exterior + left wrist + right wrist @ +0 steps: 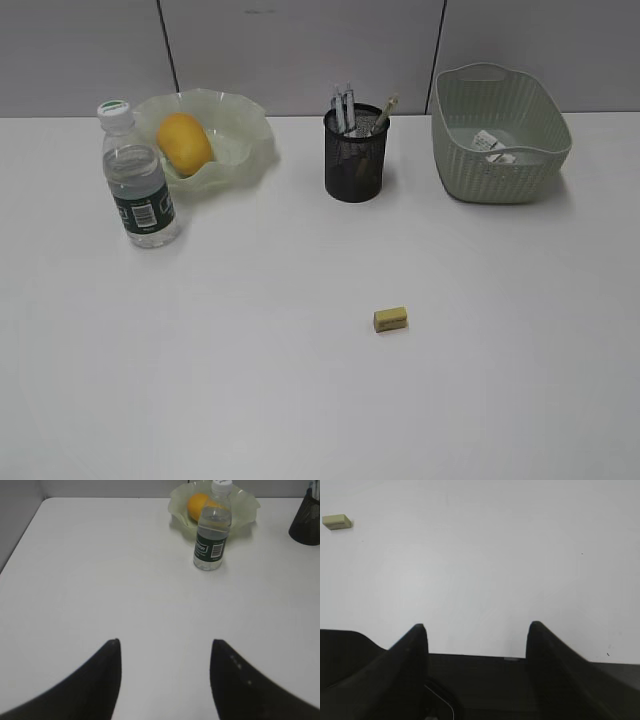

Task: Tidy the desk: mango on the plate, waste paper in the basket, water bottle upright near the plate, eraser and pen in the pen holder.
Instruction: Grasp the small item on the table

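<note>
A small yellow eraser [390, 319] lies flat on the white desk [300, 400], alone, well apart from the black pen holder [355, 153]. The left gripper [165, 650] and right gripper [476, 630] are both spread wide, holding nothing.

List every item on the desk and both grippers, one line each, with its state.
mango: on the plate
water bottle: upright, capped, beside plate
pen holder: upright, pens inside
basket: upright, waste paper inside
eraser: loose on desk
left gripper: open, empty
right gripper: open, empty
</note>
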Tool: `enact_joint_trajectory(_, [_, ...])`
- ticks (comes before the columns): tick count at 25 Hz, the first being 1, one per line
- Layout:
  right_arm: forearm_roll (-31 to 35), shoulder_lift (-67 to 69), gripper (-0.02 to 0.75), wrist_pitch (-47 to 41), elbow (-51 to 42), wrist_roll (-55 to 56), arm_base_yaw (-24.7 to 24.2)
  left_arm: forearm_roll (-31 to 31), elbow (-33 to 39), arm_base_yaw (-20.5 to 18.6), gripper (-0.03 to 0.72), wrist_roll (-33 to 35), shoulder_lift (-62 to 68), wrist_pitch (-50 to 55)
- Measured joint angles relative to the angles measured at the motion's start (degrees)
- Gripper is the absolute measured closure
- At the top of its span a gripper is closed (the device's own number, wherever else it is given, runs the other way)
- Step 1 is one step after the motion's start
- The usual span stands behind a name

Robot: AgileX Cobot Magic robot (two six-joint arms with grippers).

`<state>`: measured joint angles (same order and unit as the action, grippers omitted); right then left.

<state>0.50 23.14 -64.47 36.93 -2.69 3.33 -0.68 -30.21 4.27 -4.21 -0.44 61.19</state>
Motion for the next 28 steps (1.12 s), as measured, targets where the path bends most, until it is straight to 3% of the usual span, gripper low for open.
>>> enact_joint_trajectory(11, [0.3, -23.1, 0.246, 1.1, -4.1, -0.4, 0.0, 0.0, 0.0, 0.0, 0.253, 0.0, 0.0, 0.0])
enact_joint_trajectory(19, [7.7, -23.7, 0.272, 3.2, -7.8, -6.9, 0.0, 0.0, 0.0, 0.0, 0.253, 0.0, 0.0, 0.0])
enact_joint_trajectory(28, [2.6, -23.7, 0.283, 4.1, -7.9, -0.1, 0.0, 0.0, 0.0, 0.0, 0.253, 0.0, 0.0, 0.0])
